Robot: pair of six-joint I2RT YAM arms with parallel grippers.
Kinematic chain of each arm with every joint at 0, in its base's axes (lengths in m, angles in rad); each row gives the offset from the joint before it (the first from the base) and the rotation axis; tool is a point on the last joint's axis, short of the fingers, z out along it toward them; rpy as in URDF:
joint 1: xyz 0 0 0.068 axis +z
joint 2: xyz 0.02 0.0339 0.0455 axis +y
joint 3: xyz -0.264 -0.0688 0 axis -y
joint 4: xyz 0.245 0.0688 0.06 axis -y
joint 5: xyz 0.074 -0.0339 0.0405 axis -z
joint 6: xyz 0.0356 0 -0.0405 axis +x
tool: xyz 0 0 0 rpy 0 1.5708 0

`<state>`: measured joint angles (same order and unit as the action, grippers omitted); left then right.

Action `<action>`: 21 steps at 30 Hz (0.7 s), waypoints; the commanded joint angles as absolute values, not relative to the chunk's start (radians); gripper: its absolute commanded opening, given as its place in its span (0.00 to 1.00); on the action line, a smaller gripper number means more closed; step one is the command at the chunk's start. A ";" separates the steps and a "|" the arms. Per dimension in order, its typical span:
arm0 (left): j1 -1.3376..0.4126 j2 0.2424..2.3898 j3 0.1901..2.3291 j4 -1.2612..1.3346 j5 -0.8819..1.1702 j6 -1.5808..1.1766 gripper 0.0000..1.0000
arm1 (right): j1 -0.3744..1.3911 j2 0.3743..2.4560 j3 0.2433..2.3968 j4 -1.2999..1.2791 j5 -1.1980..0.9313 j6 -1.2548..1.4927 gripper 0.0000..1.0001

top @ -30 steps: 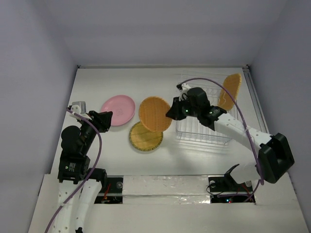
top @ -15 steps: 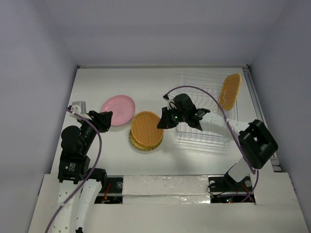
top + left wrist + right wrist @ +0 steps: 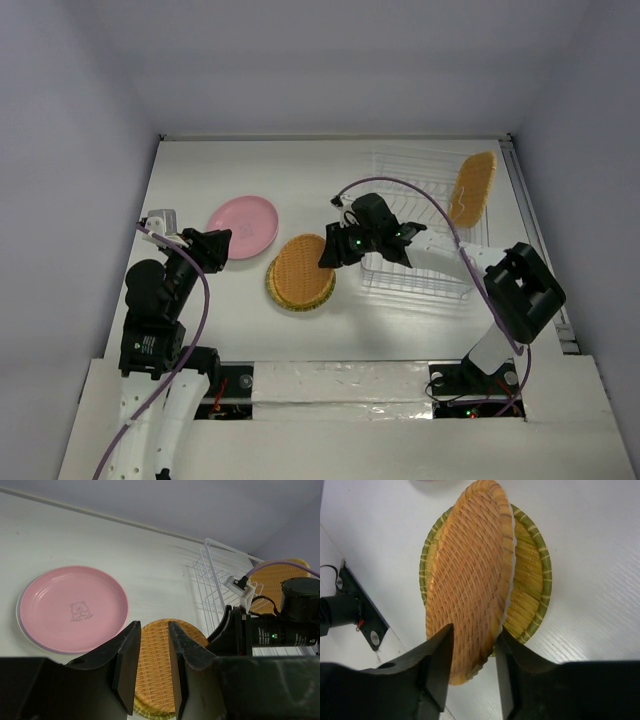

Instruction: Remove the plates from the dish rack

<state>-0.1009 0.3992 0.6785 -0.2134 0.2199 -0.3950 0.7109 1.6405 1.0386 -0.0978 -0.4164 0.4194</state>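
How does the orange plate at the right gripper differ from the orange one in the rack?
The woven plate lies tilted on a green-rimmed plate; the rack plate stands on edge in the dish rack. The woven plate's edge is between the fingers of the right gripper; nothing touches the rack plate. Both are orange.

You are getting bare table along the far edge; the pink plate, woven plates under the right gripper, and dish rack are blocking the middle.
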 commanded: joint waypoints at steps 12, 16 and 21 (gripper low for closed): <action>-0.095 0.387 0.669 -0.164 0.224 -0.391 0.26 | 0.729 1.494 1.121 -0.268 -0.109 0.333 0.80; -0.095 0.383 0.669 -0.164 0.225 -0.391 0.26 | 0.729 1.448 1.120 -0.279 -0.130 0.336 0.88; -0.095 0.382 0.669 -0.166 0.225 -0.391 0.26 | 0.729 1.339 1.103 -0.209 -0.152 0.373 0.52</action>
